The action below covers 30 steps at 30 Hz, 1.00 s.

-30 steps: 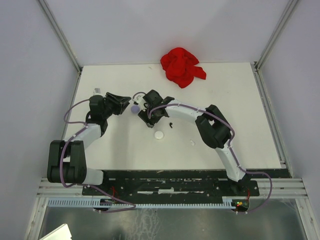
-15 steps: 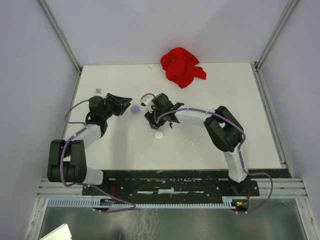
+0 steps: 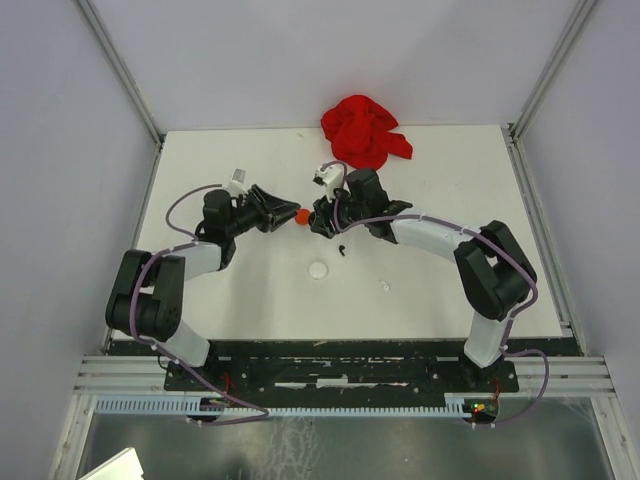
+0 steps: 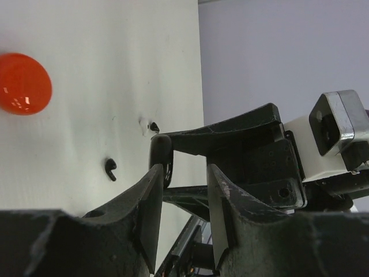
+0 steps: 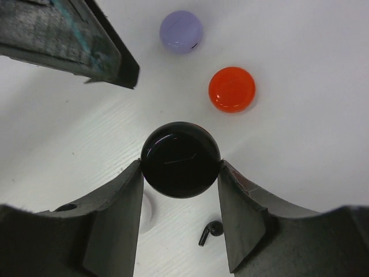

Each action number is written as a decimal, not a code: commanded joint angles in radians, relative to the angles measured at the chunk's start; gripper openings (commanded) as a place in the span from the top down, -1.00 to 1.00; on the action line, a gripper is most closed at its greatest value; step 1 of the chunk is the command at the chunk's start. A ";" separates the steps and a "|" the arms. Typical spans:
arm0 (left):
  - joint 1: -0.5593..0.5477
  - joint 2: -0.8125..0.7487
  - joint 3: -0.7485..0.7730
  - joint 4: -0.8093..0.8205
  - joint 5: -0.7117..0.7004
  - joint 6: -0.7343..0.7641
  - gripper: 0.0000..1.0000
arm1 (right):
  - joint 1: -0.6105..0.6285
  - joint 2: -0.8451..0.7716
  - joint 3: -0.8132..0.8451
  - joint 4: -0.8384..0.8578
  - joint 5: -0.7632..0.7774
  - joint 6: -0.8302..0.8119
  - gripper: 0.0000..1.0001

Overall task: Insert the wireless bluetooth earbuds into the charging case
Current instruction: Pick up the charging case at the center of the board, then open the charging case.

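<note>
In the right wrist view my right gripper (image 5: 180,167) is shut on a glossy black round charging case (image 5: 180,151), a finger touching each side. A black earbud (image 5: 210,232) lies on the table just under its right finger. Further off sit a red round case (image 5: 232,89) and a lilac one (image 5: 181,32). From above, the right gripper (image 3: 319,218) faces my left gripper (image 3: 284,215), with the red case (image 3: 300,215) between them and the black earbud (image 3: 342,249) close by. The left gripper (image 4: 185,173) stands narrowly open, with nothing between its fingers.
A white round case (image 3: 318,270) lies on the white table (image 3: 470,190) nearer the arms. A tiny white earbud (image 3: 384,287) sits to its right. A crumpled red cloth (image 3: 362,133) rests at the table's back edge. Grey walls enclose the table.
Both grippers have moved right, the right one also toward the back. The right gripper's jaws have narrowed onto the black case. The red case now shows between the grippers; the lilac one no longer shows from above.
</note>
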 commanded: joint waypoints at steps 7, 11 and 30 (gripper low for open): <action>-0.067 0.041 0.101 -0.036 0.057 0.157 0.14 | 0.006 -0.066 -0.015 0.047 -0.079 -0.001 0.65; -0.070 0.043 0.110 -0.100 0.060 0.204 0.11 | 0.005 -0.076 -0.021 0.050 -0.079 0.000 0.64; -0.101 0.049 0.131 -0.135 0.079 0.247 0.05 | 0.006 -0.066 0.003 0.041 -0.083 0.001 0.65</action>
